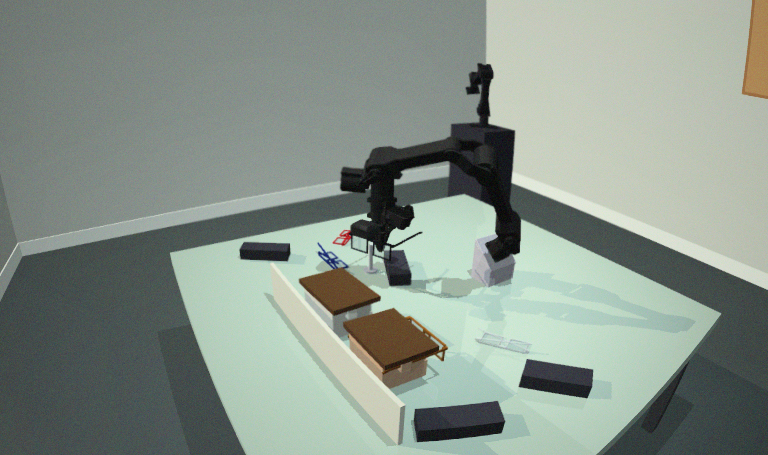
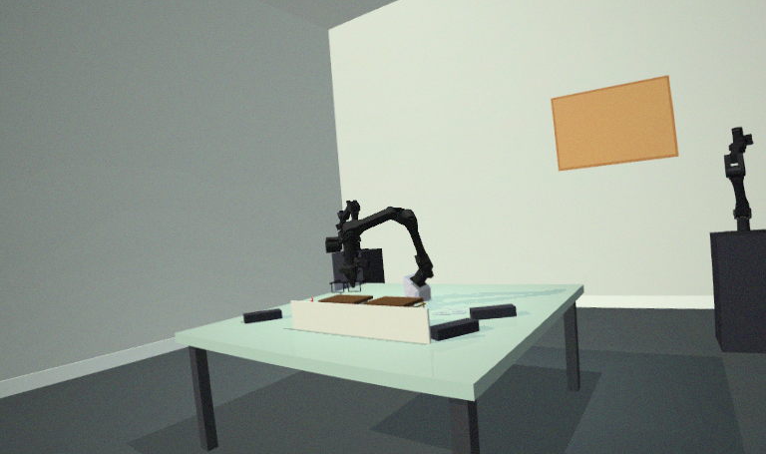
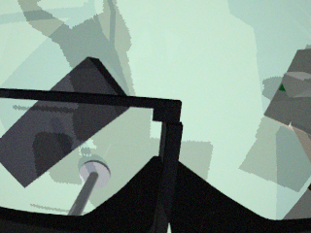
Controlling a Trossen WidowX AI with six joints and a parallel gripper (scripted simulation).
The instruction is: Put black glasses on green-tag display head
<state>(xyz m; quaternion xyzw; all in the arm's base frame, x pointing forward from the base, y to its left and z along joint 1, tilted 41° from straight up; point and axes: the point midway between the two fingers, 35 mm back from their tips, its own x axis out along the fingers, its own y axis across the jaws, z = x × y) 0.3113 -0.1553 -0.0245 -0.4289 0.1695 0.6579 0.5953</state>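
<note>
While you look across the pale green table (image 1: 594,291), your arm (image 1: 430,150) arches from its pale base block (image 1: 491,266) out toward the far-left side, wrist bent straight down. Below and toward you from the tool stands a long cream board (image 1: 334,342), and just behind it sit two display heads seen as brown-topped blocks: the pale one (image 1: 338,291) nearest the tool, the tan one (image 1: 390,340) farther off with orange glasses (image 1: 433,340) at its edge. Which head carries the green tag you cannot tell from the top view, though the wrist view shows a small green mark (image 3: 282,87) on a grey shape off to the right. Dark cases lie around: one (image 1: 398,267) right under the tool, one (image 1: 264,250) off to its left, two more (image 1: 555,378) (image 1: 458,421) well apart near you. Your gripper (image 1: 378,242) is closed almost fully on the black glasses (image 1: 362,241), which hang off the table just above a small grey stand (image 1: 370,260), one temple (image 1: 406,238) sticking out rightward. Blue glasses (image 1: 331,256) and red glasses (image 1: 342,237) lie just left of the tool; clear glasses (image 1: 504,342) lie well apart.
</note>
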